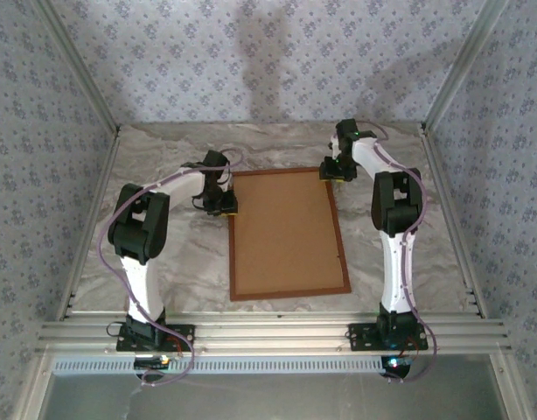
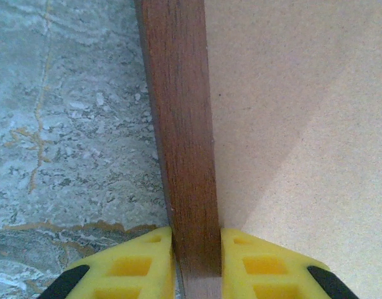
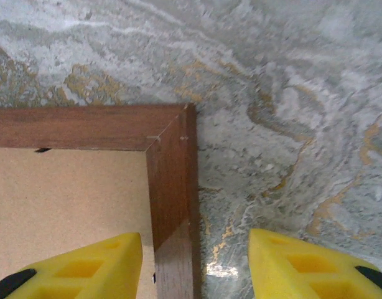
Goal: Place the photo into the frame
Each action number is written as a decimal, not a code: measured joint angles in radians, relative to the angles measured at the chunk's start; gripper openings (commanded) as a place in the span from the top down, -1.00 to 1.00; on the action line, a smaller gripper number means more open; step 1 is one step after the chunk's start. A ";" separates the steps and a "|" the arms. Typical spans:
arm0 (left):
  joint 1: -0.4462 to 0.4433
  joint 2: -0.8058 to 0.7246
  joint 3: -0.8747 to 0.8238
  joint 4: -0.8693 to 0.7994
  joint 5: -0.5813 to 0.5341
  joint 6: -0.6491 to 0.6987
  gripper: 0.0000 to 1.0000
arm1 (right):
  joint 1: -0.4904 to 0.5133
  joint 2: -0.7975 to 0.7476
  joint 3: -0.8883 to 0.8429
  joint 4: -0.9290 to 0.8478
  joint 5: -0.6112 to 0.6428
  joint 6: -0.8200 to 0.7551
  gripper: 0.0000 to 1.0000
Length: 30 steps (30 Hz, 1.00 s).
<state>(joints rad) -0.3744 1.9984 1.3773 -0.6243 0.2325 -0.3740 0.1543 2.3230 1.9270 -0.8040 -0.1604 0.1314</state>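
The frame (image 1: 290, 293) is laid flat, with a plain brown backing board (image 1: 286, 232) filling its opening. Whether the photo is lying beneath that board cannot be told. The frame's left rail is gripped near its far corner by the left pincer (image 1: 223, 203). In the left wrist view the yellow fingers (image 2: 141, 268) are seen pressed against both sides of the moulding (image 2: 181, 143), so this pincer is held narrow, clamped on the wood.

At the frame's far right corner the right pincer (image 1: 337, 168) is held wide. One finger is poised over the board (image 3: 66, 193) and the other over the desk (image 3: 290, 156), with the rail (image 3: 172, 187) between them and apparently untouched.

Trouble is most likely from the one-sided hold. If the frame is raised by its left rail alone, the thin moulding could be twisted, and the board could be tipped out or shifted. If the right pincer is closed off-centre, the frame could be dragged sideways against the left grip.
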 measured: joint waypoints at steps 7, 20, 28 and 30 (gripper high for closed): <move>0.000 0.001 0.001 -0.001 0.000 0.000 0.55 | 0.002 0.000 0.009 -0.026 0.031 -0.010 0.01; -0.001 0.001 0.002 -0.002 0.000 0.000 0.56 | 0.002 0.000 0.009 -0.031 0.034 -0.010 0.01; -0.001 0.001 0.002 -0.002 0.000 0.000 0.56 | 0.001 -0.004 0.009 -0.031 0.034 -0.010 0.01; -0.001 0.001 0.002 -0.002 0.000 0.000 0.56 | 0.000 -0.006 0.009 -0.031 0.034 -0.010 0.01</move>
<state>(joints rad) -0.3752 1.9995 1.3788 -0.6262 0.2321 -0.3740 0.1539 2.3169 1.9362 -0.8349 -0.1265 0.1215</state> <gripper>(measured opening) 0.224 0.494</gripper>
